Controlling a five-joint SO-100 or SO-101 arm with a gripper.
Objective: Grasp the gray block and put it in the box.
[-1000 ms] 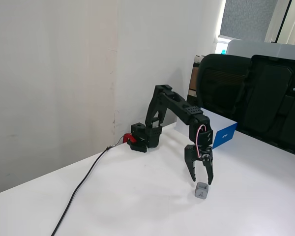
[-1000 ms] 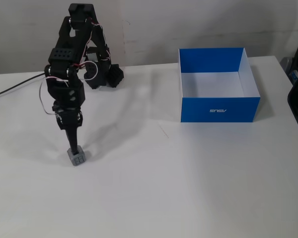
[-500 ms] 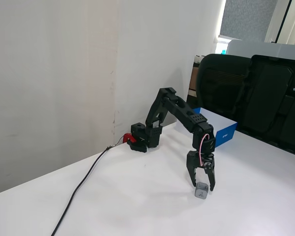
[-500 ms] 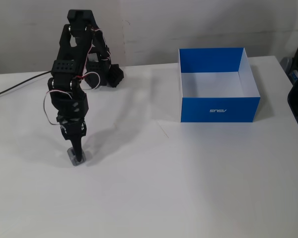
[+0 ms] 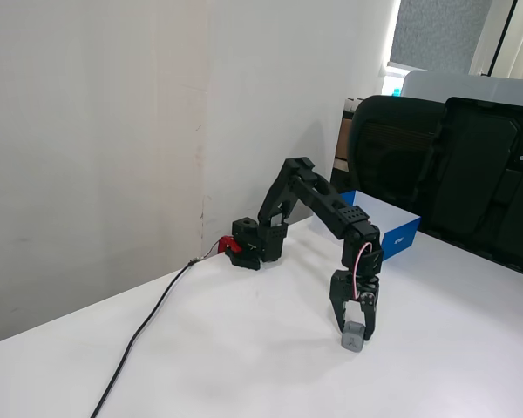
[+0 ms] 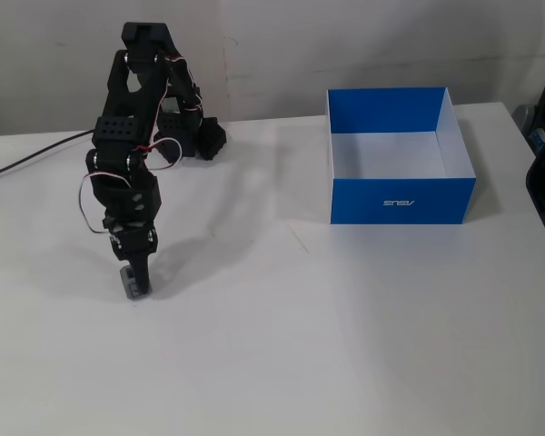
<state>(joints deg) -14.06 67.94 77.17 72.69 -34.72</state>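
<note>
The gray block (image 6: 134,284) is sitting on the desk (image 6: 345,345), the fingers (image 6: 138,272) pinching it for lifting toward the box (image 6: 400,198) at two o'clock.

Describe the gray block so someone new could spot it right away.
Find the black robot arm on the white table, well left of the blue box in this fixed view. Follow it down to its hand; the gray block sits between the fingertips, the only small gray cube there.

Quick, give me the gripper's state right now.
Gripper: jaws closed on the gray block, which sits at table level; the box is empty.
</note>
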